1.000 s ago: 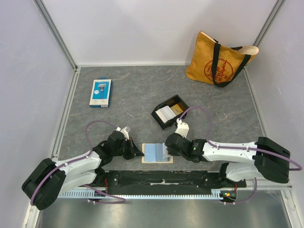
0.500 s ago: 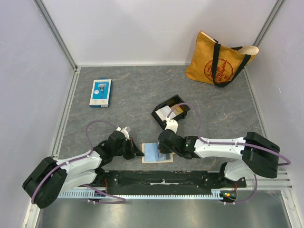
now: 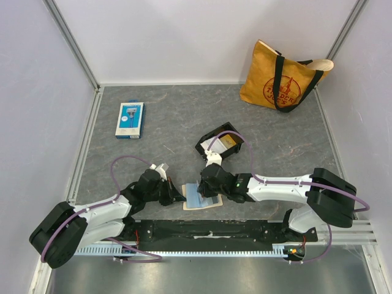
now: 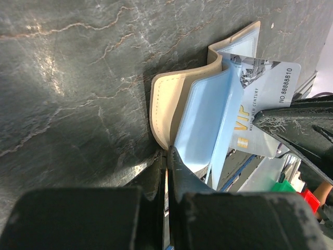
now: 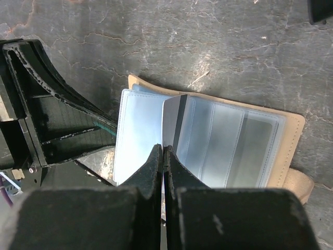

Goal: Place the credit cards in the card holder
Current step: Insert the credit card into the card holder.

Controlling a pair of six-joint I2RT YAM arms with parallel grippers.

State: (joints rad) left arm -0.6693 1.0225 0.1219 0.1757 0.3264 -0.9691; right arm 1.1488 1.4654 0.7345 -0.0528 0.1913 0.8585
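My right gripper (image 5: 163, 151) is pinched tight on the edge of a pale credit card (image 5: 169, 120) with a dark stripe down its back. The card's far end is down among the clear light-blue sleeves of the card holder (image 5: 292, 133); I cannot tell whether it has entered a pocket. In the left wrist view the same card shows its face, printed "VIP" in gold with a number along one side, and it stands tilted over the open holder. My left gripper (image 4: 167, 156) is closed on the opposite edge of the holder, its fingers clamped together over the tan cover and a blue sleeve. The holder lies open on the dark marbled table (image 3: 171, 128), close to the near edge and between the two arms. Its small tan tab sticks out on the side away from the left gripper. Just beyond the right wrist sits a black tray (image 3: 234, 130) with a gold card (image 3: 229, 141) showing inside, partly hidden by the arm's purple cable. A blue-and-white package (image 3: 130, 119) lies well apart at the far left, and a yellow tote bag (image 3: 275, 76) leans in the far right corner.
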